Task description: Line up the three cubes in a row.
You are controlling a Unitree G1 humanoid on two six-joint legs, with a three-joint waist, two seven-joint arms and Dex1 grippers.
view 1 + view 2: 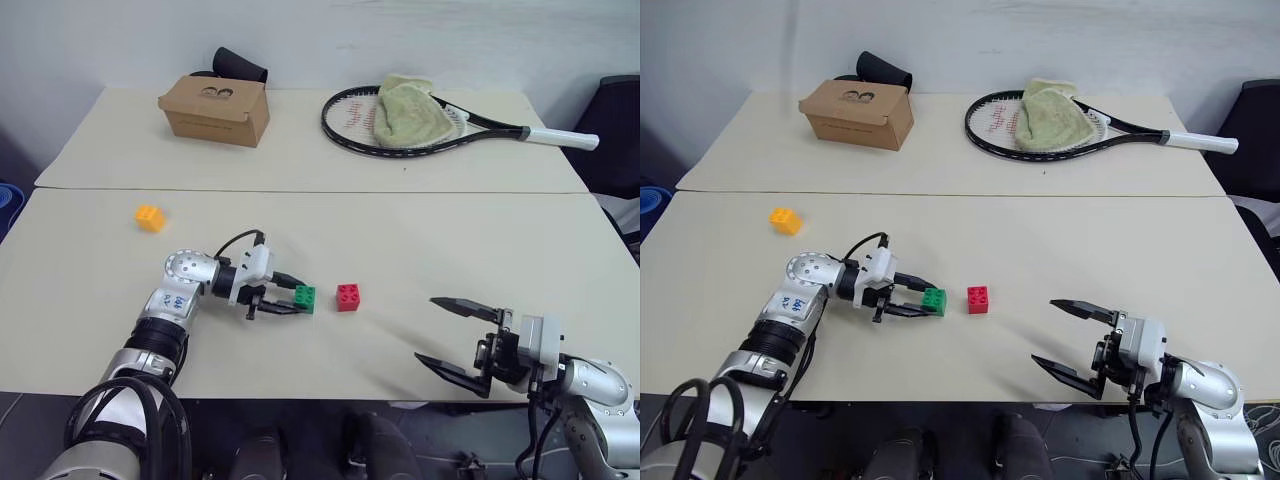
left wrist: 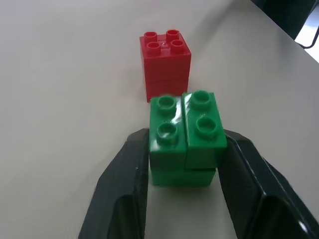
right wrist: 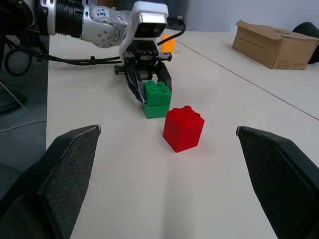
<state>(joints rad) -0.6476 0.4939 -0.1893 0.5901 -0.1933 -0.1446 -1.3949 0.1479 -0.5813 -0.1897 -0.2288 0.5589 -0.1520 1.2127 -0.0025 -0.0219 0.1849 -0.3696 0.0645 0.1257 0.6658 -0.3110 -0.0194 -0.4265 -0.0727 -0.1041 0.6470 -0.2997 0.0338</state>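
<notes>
The orange cube [image 1: 150, 217] sits alone far left on the worktop [image 1: 400, 240]. The left hand [image 1: 288, 299] has its fingers around the green cube [image 1: 305, 298], seemingly just touching it, though whether it grips is unclear. The red cube [image 1: 348, 297] stands just beside the green one. The right hand [image 1: 440, 332] hovers spread wide, empty.
</notes>
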